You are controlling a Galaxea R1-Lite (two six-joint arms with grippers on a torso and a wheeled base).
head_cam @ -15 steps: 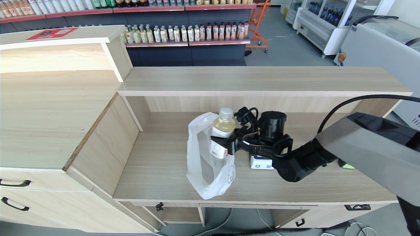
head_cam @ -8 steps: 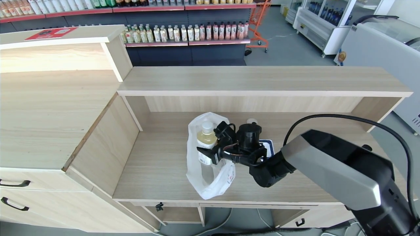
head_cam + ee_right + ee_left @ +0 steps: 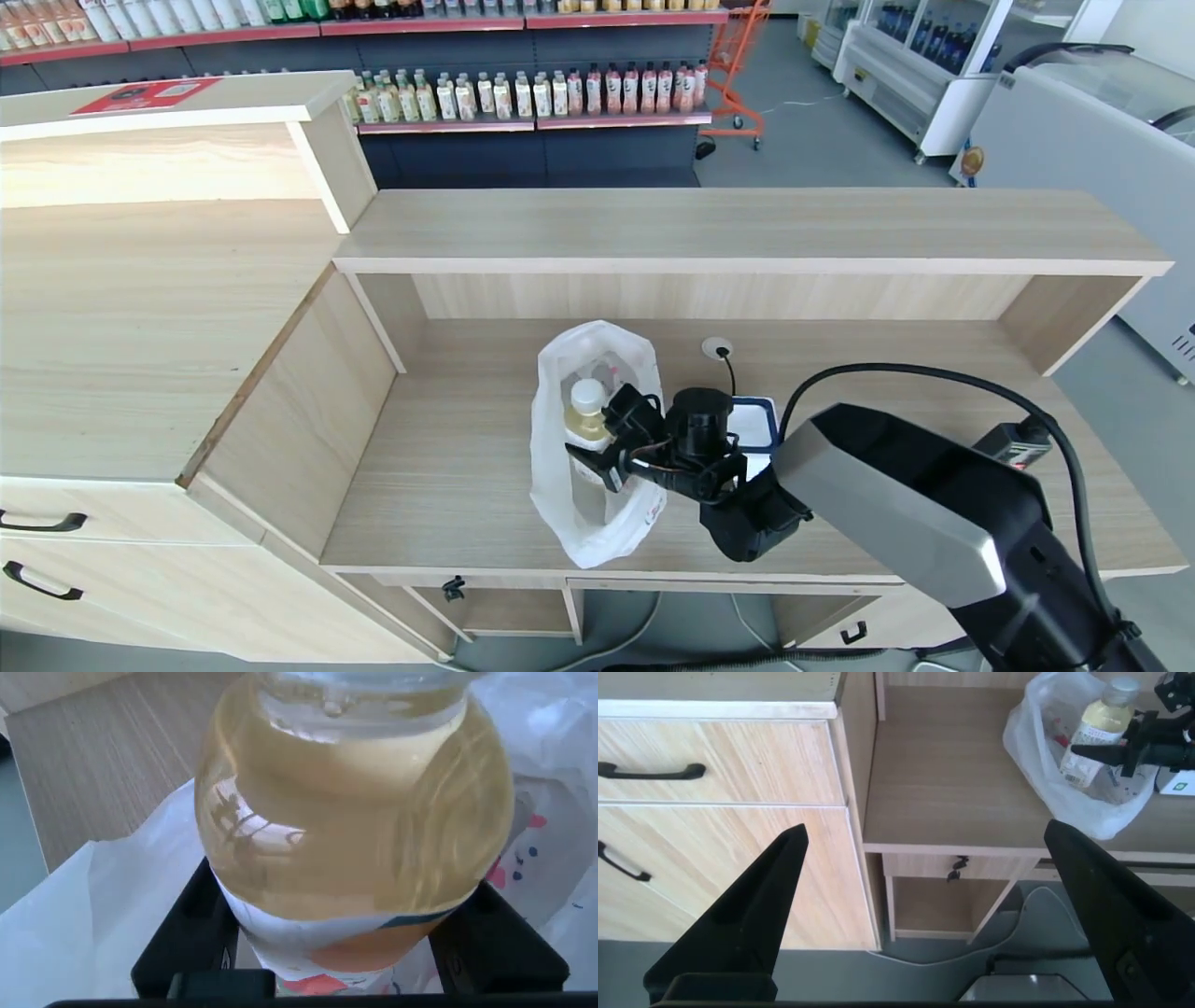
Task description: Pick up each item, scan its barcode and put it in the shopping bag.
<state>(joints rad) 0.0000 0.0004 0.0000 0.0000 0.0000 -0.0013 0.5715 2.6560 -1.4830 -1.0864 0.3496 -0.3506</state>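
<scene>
Big worry: the bag (image 3: 560, 504) is thin & floppy, w/ nothing holding its mouth open. If the right hand (image 3: 605, 446) lets go too high, the bottle (image 3: 588, 411) could drop, tip over & pull the bag down w/ it. The bag also sits close to the near edge of the counter (image 3: 448, 485), so a hard bump could slide it off. Another risk: the black fingers are right at the bag's rim. When the hand backs out, one could catch the plastic & drag the whole bag along. Sth else looks to be in the bag already, can't tell what. The bottle might land on it & lean.

Right now the bottle is upright, w/ yellow drink inside & a white cap on top. Its lower part is down in the bag's mouth. The right hand squeezes it from both sides, around the label. The right arm comes in from the right, low over the counter, w/ the hand pointing left at the bag. I think this bottle is nearly done: just go lower, then let go softly.

The left hand (image 3: 924, 831) hangs far off to the left, higher than the counter top, near the drawers (image 3: 710, 775). Its fingers are spread wide w/ nothing between them.
</scene>
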